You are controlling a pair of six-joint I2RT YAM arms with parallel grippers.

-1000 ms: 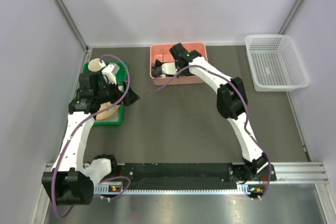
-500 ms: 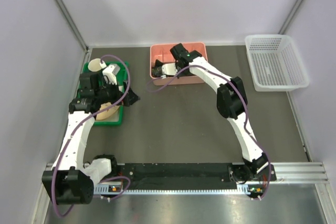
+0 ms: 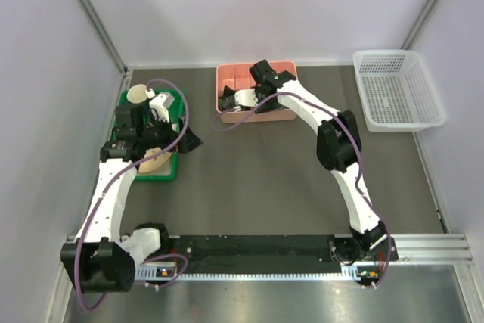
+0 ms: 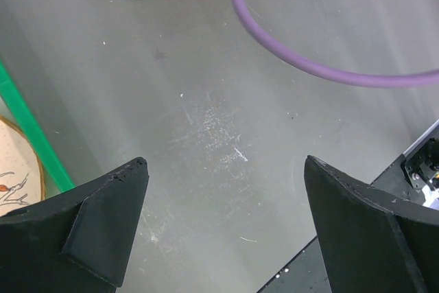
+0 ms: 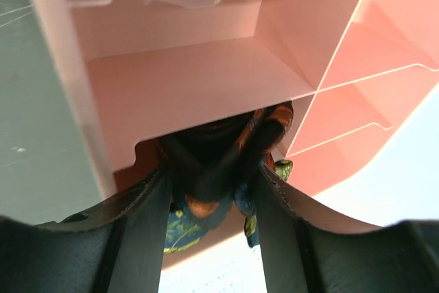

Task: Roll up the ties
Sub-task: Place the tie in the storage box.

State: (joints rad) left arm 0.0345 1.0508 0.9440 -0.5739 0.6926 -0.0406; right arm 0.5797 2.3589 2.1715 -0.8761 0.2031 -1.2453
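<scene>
Far across the table [image 4: 206, 87], at its middle back edge, the right gripper [image 5: 212, 173] reaches down into a near compartment of the pink box [image 5: 178, 87]. Its two fingers stand either side of a bunched black tie with red-orange blotches [image 5: 264, 132], and the gripper is closing but not yet clamped on it. The tie lies crumpled rather than flat, which is probably why it is taken by a thick fold in its middle: a pinch there should lift the whole bundle clear of the dividers. Under it, in the same compartment, lies a second tie with greenish specks [image 5: 180, 228], close enough that it may drag up with the first.

The left gripper [image 4: 225, 161] hangs over bare table just beside the green tray [image 4: 36, 128], fingers wide apart with nothing between them. That looks like a waiting pose, set to pin one end once a tie is laid out. A purple cable [image 4: 309, 66] loops across its view, well above the surface. No tie is out of the box yet, so rolling has not begun.
</scene>
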